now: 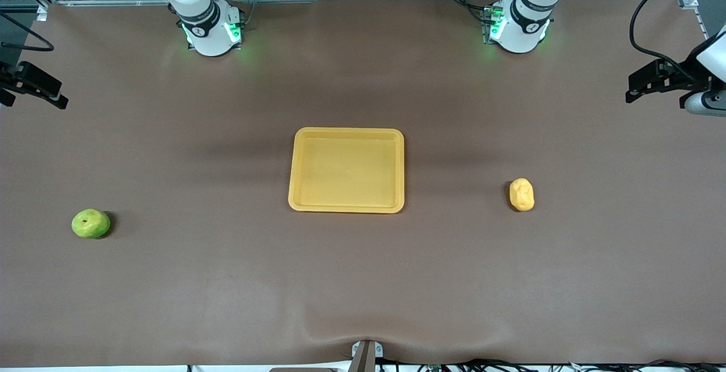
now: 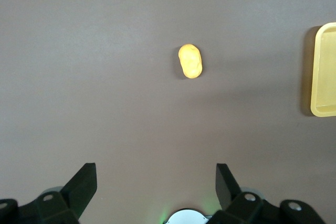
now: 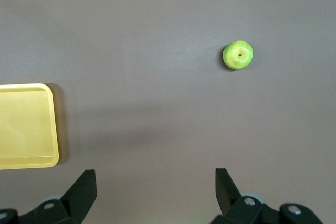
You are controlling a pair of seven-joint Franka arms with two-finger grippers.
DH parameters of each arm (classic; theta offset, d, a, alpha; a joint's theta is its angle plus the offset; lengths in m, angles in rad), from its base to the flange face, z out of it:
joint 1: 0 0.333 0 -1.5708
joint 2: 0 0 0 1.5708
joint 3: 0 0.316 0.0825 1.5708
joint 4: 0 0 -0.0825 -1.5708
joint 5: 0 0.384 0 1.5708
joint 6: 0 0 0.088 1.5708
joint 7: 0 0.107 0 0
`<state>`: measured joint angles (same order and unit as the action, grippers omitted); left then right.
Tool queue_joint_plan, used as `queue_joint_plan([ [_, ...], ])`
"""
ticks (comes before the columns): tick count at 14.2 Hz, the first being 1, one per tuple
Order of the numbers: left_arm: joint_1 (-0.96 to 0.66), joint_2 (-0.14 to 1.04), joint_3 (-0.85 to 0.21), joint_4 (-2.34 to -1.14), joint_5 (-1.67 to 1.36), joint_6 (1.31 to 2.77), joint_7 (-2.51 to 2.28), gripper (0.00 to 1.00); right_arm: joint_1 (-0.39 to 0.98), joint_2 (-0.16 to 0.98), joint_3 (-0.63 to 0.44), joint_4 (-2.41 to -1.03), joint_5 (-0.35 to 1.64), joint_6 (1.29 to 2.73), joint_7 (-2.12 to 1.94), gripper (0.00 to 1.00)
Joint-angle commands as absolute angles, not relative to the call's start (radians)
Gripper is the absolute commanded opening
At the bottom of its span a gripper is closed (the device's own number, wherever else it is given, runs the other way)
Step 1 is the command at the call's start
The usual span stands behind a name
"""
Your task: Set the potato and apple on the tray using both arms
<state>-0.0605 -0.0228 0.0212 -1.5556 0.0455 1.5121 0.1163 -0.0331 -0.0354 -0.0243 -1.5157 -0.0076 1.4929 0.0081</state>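
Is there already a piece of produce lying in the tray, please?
No, the tray holds nothing; the apple and the potato both lie on the table, apart from it.

From my console, both arms rise from their green-lit bases at the table edge and run up out of the front view. I see the left gripper [image 2: 156,182] in its wrist view, raised high over the table toward the left arm's end, fingers [image 2: 84,182] spread wide with nothing between them. The right gripper [image 3: 155,183] hangs equally high toward the right arm's end, its fingers [image 3: 224,184] likewise wide apart and empty. Neither gripper touches anything.
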Motion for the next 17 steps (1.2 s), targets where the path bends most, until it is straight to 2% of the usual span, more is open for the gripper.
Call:
queue_joint_plan([
  [1, -0.064, -0.041, 0.025, -1.565, 0.052, 1.509, 0.106, 1.0, -0.046, -0.043, -0.017, -1.522, -0.008, 1.49, -0.005, 1.0],
  [7, -0.072, -0.025, 0.025, -1.562, 0.055, 1.485, 0.12, 1.0, -0.046, -0.043, -0.017, -1.522, -0.008, 1.489, -0.005, 1.0],
  [17, -0.066, 0.124, 0.026, -1.522, 0.011, 1.555, 0.1, 1.0, -0.048, -0.04, -0.017, -1.514, -0.008, 1.49, -0.005, 1.0],
])
